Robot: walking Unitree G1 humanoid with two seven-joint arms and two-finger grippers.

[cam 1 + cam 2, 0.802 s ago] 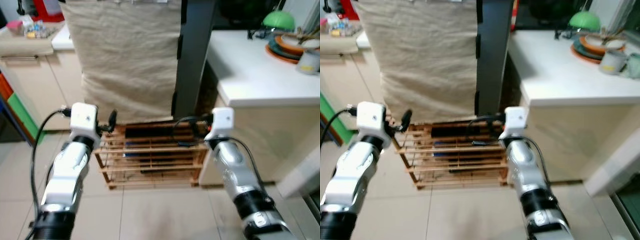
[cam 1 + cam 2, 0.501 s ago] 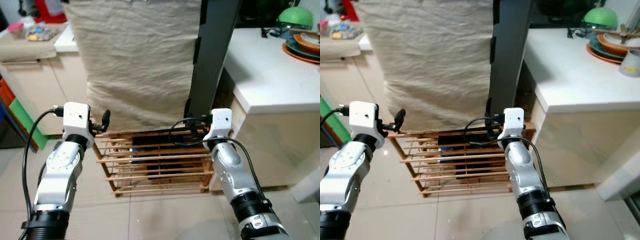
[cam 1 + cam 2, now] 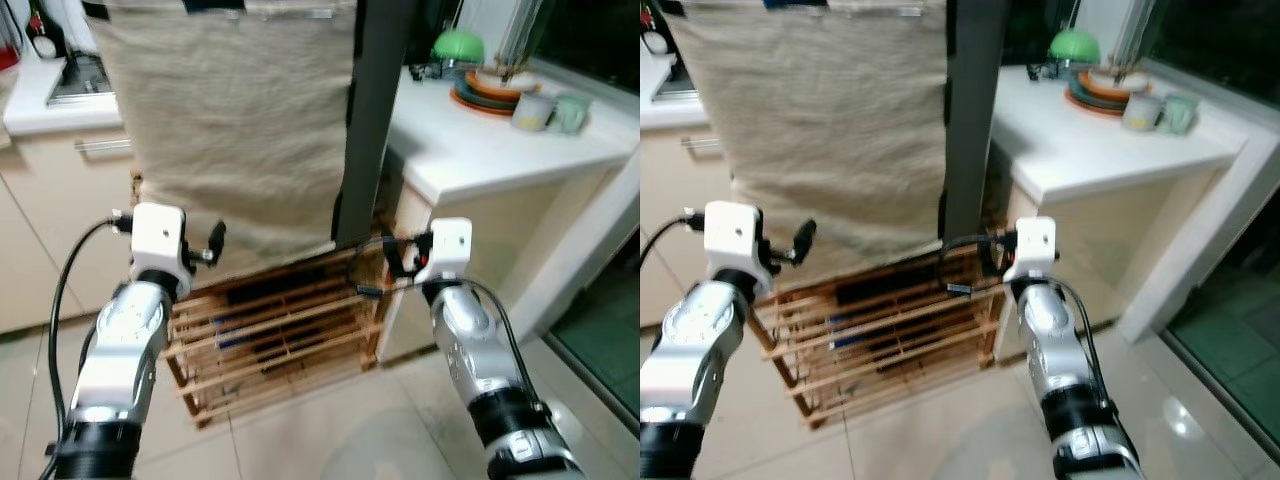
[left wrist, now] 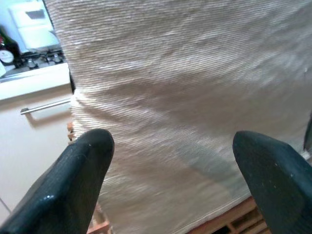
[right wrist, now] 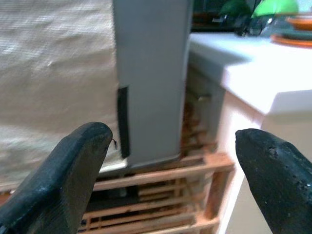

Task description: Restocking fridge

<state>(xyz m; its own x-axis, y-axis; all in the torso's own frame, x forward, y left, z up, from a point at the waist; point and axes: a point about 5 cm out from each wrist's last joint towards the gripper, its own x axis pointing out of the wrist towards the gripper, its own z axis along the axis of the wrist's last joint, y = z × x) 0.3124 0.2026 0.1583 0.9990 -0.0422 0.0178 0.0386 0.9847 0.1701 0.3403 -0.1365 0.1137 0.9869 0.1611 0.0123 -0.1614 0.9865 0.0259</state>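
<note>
A tall dark grey fridge panel (image 3: 372,110) stands straight ahead, and a beige cloth (image 3: 230,120) hangs over the front to its left. Beneath them sits a slatted wooden rack (image 3: 275,335) with dark items inside. Both arms are raised at chest height in front of the rack. My left gripper (image 3: 214,241) faces the cloth, open and empty, with black fingers (image 4: 73,185) spread wide. My right gripper (image 3: 386,262) is level with the rack's top beside the grey panel (image 5: 151,73), also open and empty.
A white counter (image 3: 480,150) juts out on the right, carrying a green bowl (image 3: 457,45), stacked plates (image 3: 488,92) and cups (image 3: 545,108). A cream cabinet with a bar handle (image 3: 100,145) stands at left. Pale tiles (image 3: 330,440) cover the floor.
The whole view has swung, so the counter and its dishes now show further in from the right. Both arms keep the same raised pose with open fingers.
</note>
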